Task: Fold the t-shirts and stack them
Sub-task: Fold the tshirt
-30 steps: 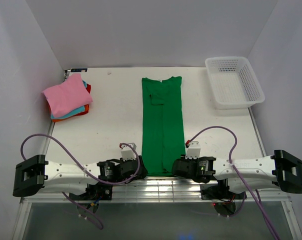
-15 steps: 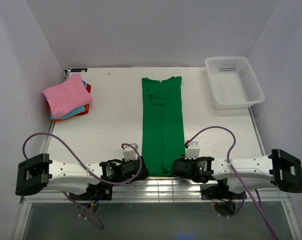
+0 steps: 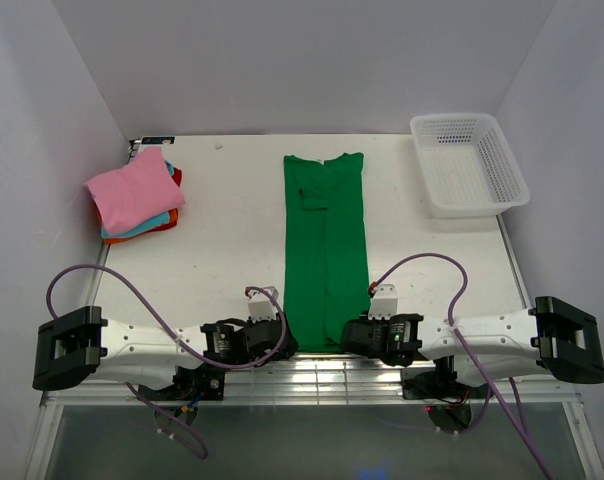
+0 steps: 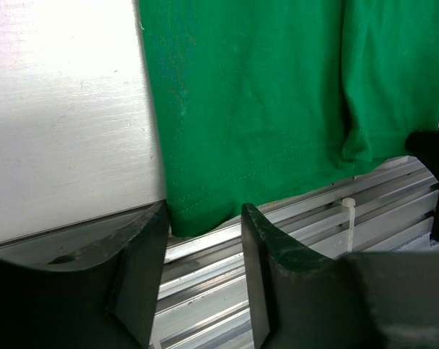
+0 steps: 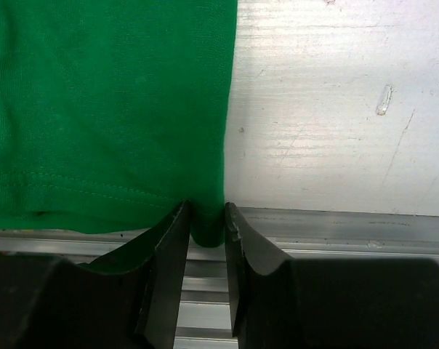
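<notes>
A bright green t-shirt [image 3: 325, 250] lies as a long narrow strip down the table's middle, collar at the far end, hem at the near edge. My left gripper [image 3: 285, 343] is at the hem's left corner; in the left wrist view [image 4: 203, 218] its jaws stand open, with the corner of the green cloth [image 4: 263, 94] just inside the tips. My right gripper [image 3: 348, 340] is at the hem's right corner. Its jaws [image 5: 205, 218] are narrow but still apart, and the corner of the green cloth [image 5: 103, 94] fills the gap at the tips. Folded pink [image 3: 132, 188], teal-blue [image 3: 147, 222] and orange-red [image 3: 172, 178] t-shirts are stacked at the far left.
A white mesh basket [image 3: 469, 165] stands at the far right corner. The hem hangs slightly over the ribbed metal rail [image 4: 336, 218] along the table's near edge. Side walls close in the table [image 3: 222, 240] on left and right.
Both grippers' jaws have narrowed around the hem corners. Both arms have crept slightly inward toward the shirt. The shirt itself has not moved.
</notes>
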Motion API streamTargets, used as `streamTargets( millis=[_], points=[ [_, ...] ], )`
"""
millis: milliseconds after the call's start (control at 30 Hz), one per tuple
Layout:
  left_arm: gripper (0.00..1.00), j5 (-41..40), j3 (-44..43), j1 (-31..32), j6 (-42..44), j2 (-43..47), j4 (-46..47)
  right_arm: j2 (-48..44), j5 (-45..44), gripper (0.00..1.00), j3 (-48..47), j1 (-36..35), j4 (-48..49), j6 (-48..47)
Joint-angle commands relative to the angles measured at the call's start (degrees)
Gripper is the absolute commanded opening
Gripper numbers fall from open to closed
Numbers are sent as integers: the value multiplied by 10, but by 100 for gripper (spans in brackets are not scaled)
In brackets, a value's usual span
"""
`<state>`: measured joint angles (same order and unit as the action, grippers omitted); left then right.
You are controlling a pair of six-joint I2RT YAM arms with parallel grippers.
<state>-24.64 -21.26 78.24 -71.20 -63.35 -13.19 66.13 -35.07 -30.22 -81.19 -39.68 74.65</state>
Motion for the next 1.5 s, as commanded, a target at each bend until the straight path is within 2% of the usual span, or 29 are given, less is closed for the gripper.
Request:
streamTargets(
  millis=[0,200,433,567,667,1067,1467],
  points=[
    [53,-10,-2,3,6,0,17,-7,-11,31,-1,-5,-12,15],
    [45,-10,-5,2,6,-11,17,-10,-11,25,1,-5,-9,15],
    [30,-8,-5,2,3,-15,13,-13,-9,18,9,-5,5,9],
    [8,-11,-5,2,2,-18,9,-12,-5,11,11,-5,7,10],
    [0,-14,-5,2,1,-22,9,-8,-4,8,11,-5,7,8],
    [0,-34,-19,2,8,-24,16,0,-22,8,-19,-5,-17,3],
    [0,-137,-93,1,15,-22,-46,-2,-76,8,-82,34,-36,-72]
  ],
)
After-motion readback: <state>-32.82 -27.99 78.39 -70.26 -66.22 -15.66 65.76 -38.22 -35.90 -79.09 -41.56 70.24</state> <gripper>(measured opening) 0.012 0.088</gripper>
